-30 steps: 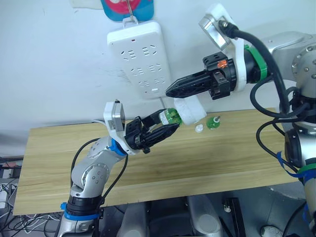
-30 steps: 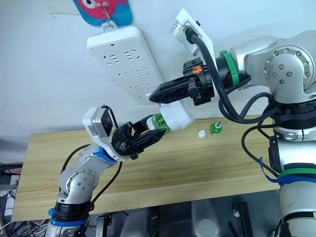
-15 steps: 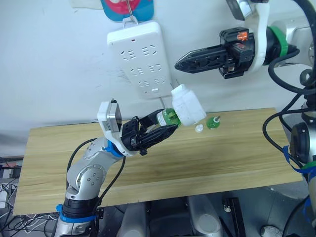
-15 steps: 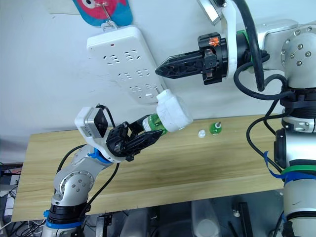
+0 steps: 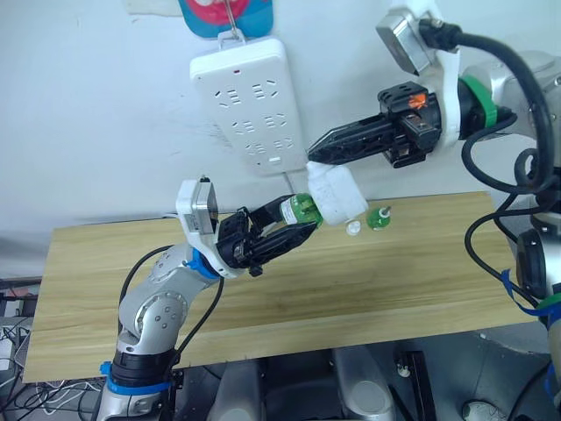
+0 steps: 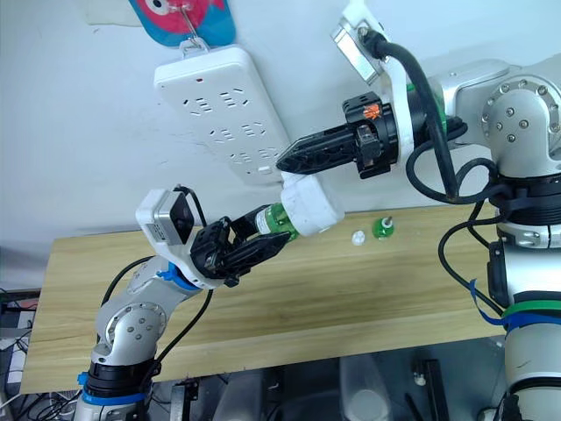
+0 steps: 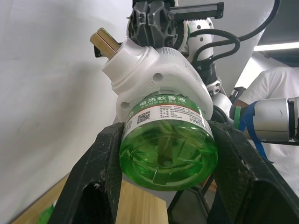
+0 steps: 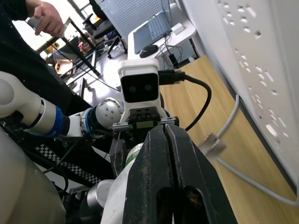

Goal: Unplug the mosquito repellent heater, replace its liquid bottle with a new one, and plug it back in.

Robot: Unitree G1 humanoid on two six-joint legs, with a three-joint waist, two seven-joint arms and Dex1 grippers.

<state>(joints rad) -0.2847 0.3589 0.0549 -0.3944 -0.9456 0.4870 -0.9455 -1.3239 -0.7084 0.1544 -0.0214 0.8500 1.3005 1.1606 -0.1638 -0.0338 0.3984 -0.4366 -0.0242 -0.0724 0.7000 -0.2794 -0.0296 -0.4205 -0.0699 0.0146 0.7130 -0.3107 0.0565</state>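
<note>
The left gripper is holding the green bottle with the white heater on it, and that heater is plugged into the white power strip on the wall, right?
Not quite. The left gripper does hold the green bottle, but the small white rounded plastic heater is unplugged: the left wrist view shows its prongs bare, and the left eye view shows it below the long white power strip.

Upper centre: the power strip (image 5: pixel 248 103) hangs on the wall, just above the heater (image 5: pixel 336 195).
Right gripper (image 5: pixel 312 157): crowds the heater's top.
Centre right: small green bottle (image 5: pixel 379 217) and white cap (image 5: pixel 352 228) stand close behind.
Lower counter (image 5: pixel 368 289): bare, open passage.
</note>
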